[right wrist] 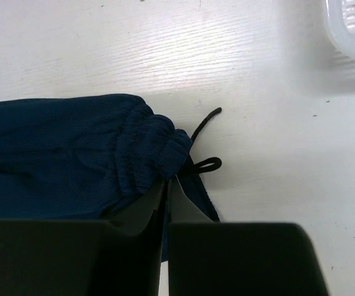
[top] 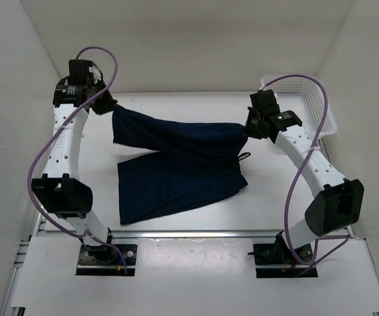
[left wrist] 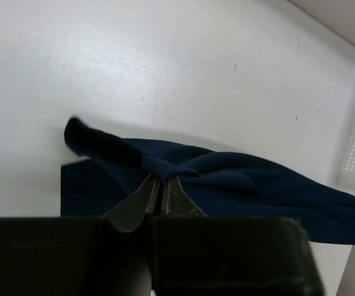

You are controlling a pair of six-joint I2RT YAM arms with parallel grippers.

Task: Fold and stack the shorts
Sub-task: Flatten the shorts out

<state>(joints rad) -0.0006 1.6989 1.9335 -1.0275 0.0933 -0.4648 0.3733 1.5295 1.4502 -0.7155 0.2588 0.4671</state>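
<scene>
Shorts [top: 176, 171] drape across a white table [top: 281, 197], white walls [top: 176, 39] around.

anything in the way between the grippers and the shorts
Nothing visible. The left gripper is shut on a far corner of the shorts, the right gripper on their edge by the drawstring. The white basket sits far right.

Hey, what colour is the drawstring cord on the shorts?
The drawstring is black, darker than the navy shorts; clearest in the right wrist view.
</scene>
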